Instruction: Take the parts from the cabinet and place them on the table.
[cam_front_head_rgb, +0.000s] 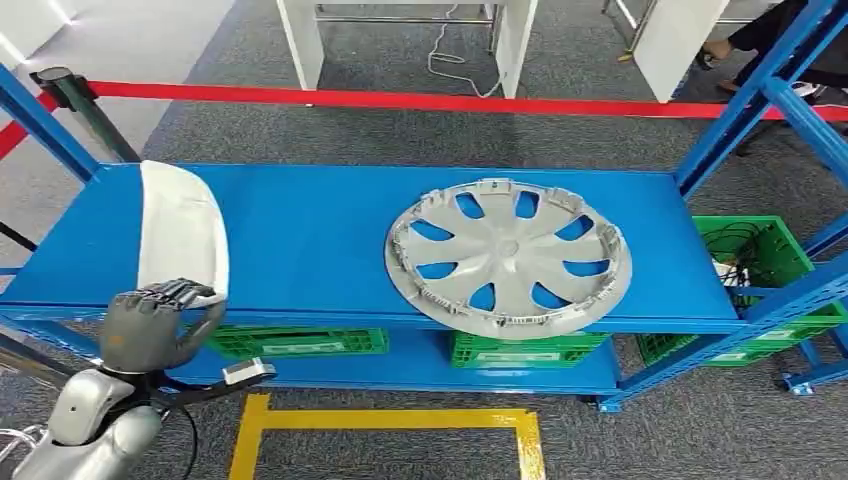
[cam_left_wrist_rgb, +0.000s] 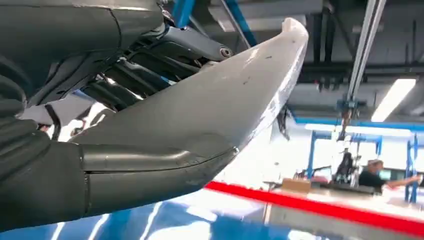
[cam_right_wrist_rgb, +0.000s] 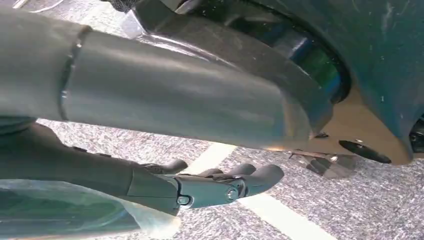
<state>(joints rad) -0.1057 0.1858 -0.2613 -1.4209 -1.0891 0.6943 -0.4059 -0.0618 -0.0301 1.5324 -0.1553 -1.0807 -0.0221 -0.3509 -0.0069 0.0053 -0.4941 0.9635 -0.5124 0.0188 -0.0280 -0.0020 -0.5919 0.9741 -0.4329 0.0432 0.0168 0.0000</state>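
The white curved panel is held in the air above the left end of the blue shelf, its near end towards the shelf's front edge. The left hand grips that near end: the dark fingers lie over the panel's top face and the thumb presses its underside, so the panel's end sits clamped between them. A silver hubcap lies flat towards the right end of the same shelf, its rim overhanging the front edge, well apart from the panel. The right hand hangs over grey carpet with its fingers loosely curled on nothing. Green crates stand on the lower shelf.
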